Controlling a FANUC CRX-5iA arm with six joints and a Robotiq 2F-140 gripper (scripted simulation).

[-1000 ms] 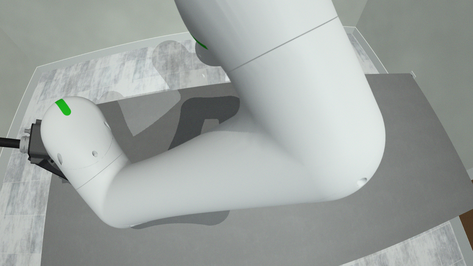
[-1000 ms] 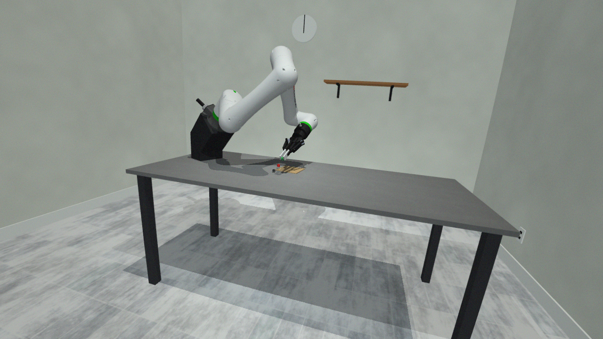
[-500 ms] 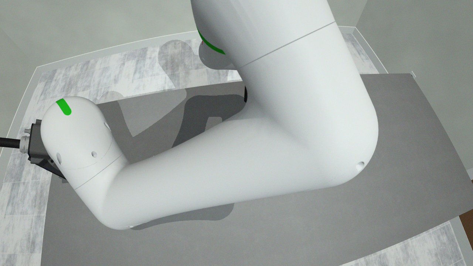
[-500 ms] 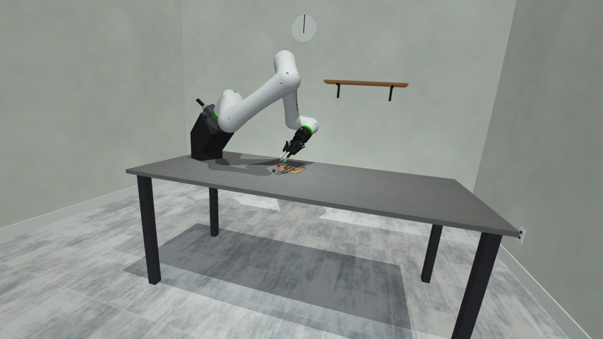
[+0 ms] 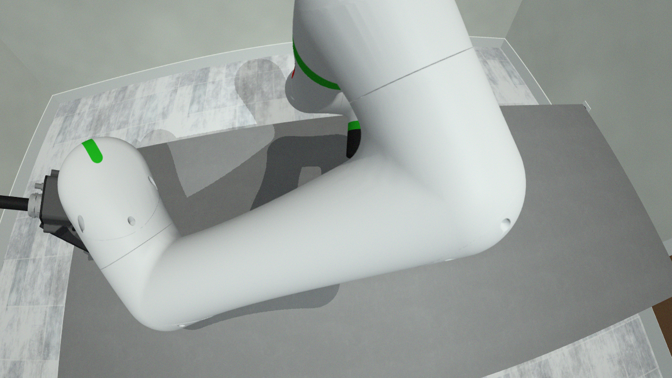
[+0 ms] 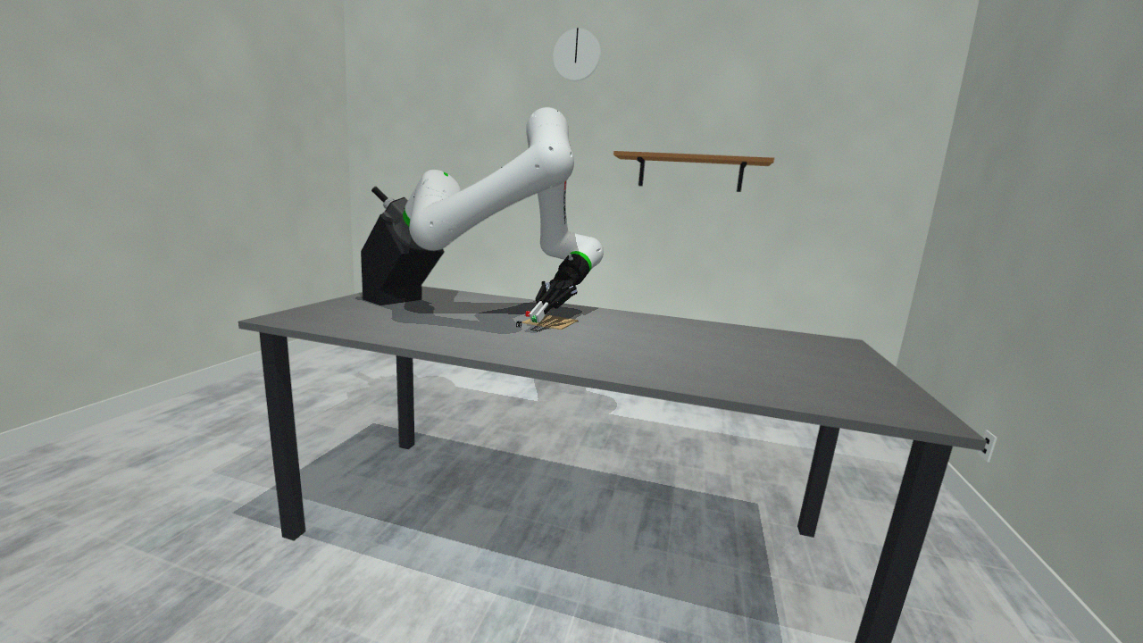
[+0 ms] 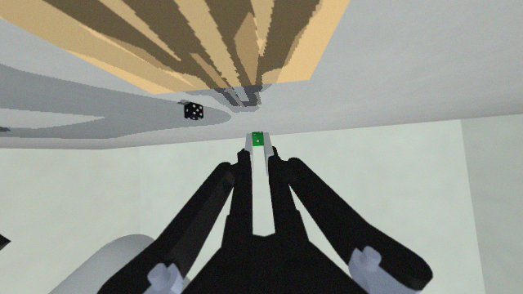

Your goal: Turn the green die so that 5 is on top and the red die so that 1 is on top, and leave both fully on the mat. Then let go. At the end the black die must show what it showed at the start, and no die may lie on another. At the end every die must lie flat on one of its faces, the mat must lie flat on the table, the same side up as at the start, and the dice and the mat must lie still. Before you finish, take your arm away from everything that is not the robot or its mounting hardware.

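My gripper (image 7: 257,141) is shut on the small green die (image 7: 257,139), held between the fingertips a little above the table. The wrist view is tilted nearly level with the table. The tan mat (image 7: 196,41) lies flat beyond the fingertips, with the gripper's shadow across it. The black die (image 7: 193,110) sits on the bare table just off the mat's near edge, left of my fingers. In the exterior view the gripper (image 6: 537,314) hangs slanted and low over the mat (image 6: 556,323), with the black die (image 6: 518,323) to its left and a red speck, the red die (image 6: 529,312), by the fingers. The arm fills the top view and hides the dice and mat.
The arm's base (image 6: 391,260) stands at the table's far left corner. The big white arm link (image 5: 305,211) blocks most of the top view. A wooden shelf (image 6: 693,158) and a wall clock (image 6: 576,54) are on the back wall, away from the table.
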